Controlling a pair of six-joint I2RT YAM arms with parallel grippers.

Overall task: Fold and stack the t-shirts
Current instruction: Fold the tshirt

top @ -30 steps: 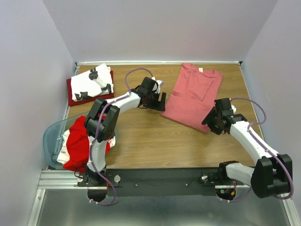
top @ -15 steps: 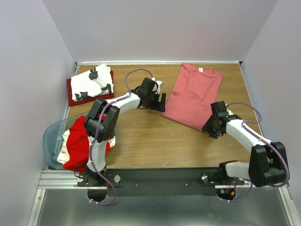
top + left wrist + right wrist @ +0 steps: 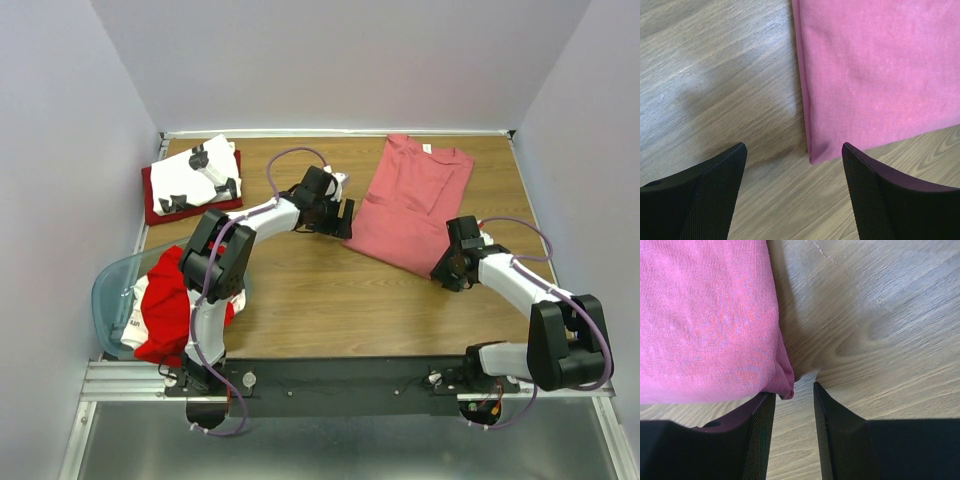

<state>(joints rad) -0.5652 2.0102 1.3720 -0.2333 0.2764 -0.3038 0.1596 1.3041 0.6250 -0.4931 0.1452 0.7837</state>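
The salmon-pink t-shirt [image 3: 412, 200] lies half-folded on the right of the wooden table. My left gripper [image 3: 342, 222] hovers open over its near left corner; in the left wrist view that shirt corner [image 3: 812, 155] sits just ahead of the wide jaws [image 3: 794, 147]. Low at the near right corner is my right gripper [image 3: 446, 272]. The right wrist view shows its jaws [image 3: 793, 391] narrow but still apart, the tip of the pink hem [image 3: 786, 390] against the left finger [image 3: 760, 430] and not pinched. A white printed t-shirt [image 3: 200, 172] rests folded on a dark red one [image 3: 152, 205] at the far left.
A pale-blue plastic tub [image 3: 108, 292] at the near left edge holds crumpled bright red [image 3: 165, 300] and white cloth. Grey walls close the table on three sides. Bare wood [image 3: 330, 300] stretches between the two arms.
My right gripper has come down and in to the pink shirt's near right corner, and its jaws have narrowed. The left arm has stayed put.
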